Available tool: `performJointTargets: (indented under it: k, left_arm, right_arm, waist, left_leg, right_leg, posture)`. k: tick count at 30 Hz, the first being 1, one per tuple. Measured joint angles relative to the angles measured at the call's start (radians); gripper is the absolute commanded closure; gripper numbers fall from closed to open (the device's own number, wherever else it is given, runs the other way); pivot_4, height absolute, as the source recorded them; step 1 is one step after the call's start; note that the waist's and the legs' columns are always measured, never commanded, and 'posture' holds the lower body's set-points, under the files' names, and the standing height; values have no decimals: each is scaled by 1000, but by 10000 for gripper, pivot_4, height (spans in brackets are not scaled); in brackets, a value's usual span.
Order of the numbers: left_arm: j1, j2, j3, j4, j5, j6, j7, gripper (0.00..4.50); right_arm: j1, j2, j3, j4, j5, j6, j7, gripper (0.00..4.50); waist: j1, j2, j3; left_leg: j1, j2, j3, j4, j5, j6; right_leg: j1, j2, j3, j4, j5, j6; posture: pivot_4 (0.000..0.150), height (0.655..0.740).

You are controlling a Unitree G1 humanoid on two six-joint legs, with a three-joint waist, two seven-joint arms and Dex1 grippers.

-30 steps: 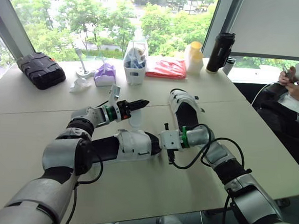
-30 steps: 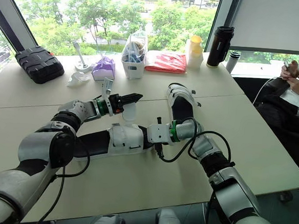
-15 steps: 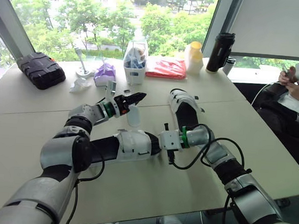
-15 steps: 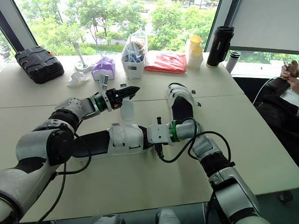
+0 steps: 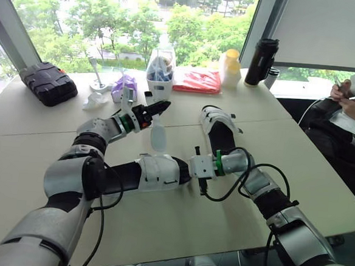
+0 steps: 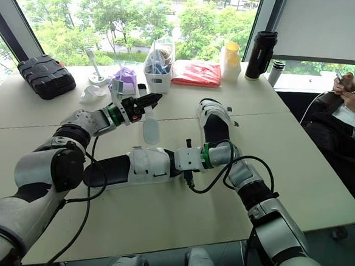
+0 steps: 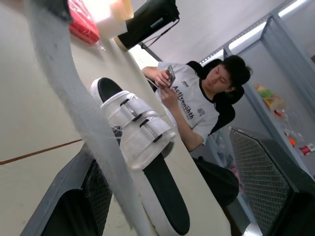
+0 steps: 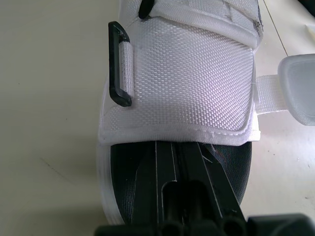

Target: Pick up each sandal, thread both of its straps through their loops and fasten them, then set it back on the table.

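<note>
Currently in hand: threading the loose strap (image 5: 158,133) of the near sandal (image 5: 158,172); not yet through its loop.
Near sandal: lying on its sole on the table (image 5: 274,140), between the two arms, with the toe toward the right arm.
Left gripper (image 5: 156,108): partly open at the free end of the strap and raised above the table at the far side of the sandal, with the strap hanging down in a soft curve to the white upper.
Right gripper (image 5: 187,168): resting on the dark footbed at the toe end, just before the upper; clamped on the sole or only pressing, cannot tell.
Loop (image 8: 119,64): black and empty, standing at the edge of the upper opposite to the root of the strap.
Path for the strap: better to carry the end back across the upper and down to the loop, tip first, flat and without any twist.
After the loop: pull through until snug, then fold back and press down firmly along the whole length.
Steadying: hold the toe end firmly during the pull, to prevent sliding or tipping toward the left arm.
Handling: soft strap with a wide tip and a narrow loop, so probably easy to buckle or to miss; a grip close to the tip is probably safer.
Other sandal (image 5: 219,127): farther on the table, just beyond the right arm; both straps look closed in the left wrist view, so probably finished.
</note>
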Motion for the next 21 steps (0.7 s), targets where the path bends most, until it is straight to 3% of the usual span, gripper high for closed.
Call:
performJointTargets:
  k: [4,5,7,12,18,21]
  left_arm:
    - [0,8,3,0,1,-1,0,9239]
    - [0,8,2,0,1,-1,-1,11536]
    - [0,9,0,0,2,-1,-7,17434]
    - [0,9,-7,-7,3,4,-44,42990]
    - [9,10,-83,-89,17,6,-150,44429]
    - [83,15,-194,-254,48,2,-257,44429]
  right_arm:
    - [0,0,0,1,0,-1,0,45000]
    - [0,0,1,1,0,-1,0,45000]
    - [0,0,1,1,0,-1,0,45000]
    - [0,0,2,2,0,-3,0,45000]
    - [0,0,4,3,0,-4,0,45000]
    - [-3,1,7,5,0,-6,0,45000]
  waist:
    - [0,0,0]
    - [0,0,0]
    - [0,0,0]
    - [0,0,0]
    - [-1,0,0]
    - [-1,0,0]
  left_leg:
    - [0,0,0,0,0,0]
    - [0,0,0,0,0,0]
    - [0,0,0,0,0,0]
    - [0,0,0,0,0,0]
    - [0,0,0,0,0,0]
    - [0,0,0,0,0,0]
  right_leg:
    - [0,0,0,0,0,0]
    - [0,0,0,0,0,0]
    - [0,0,0,1,0,0]
    - [0,0,0,1,0,0]
    - [0,0,0,1,0,0]
    - [0,0,1,2,0,0]
  posture:
    - [1500,7400]
    - [1500,7400]
    - [1500,7400]
    - [1500,7400]
    - [1500,7400]
    - [1500,7400]
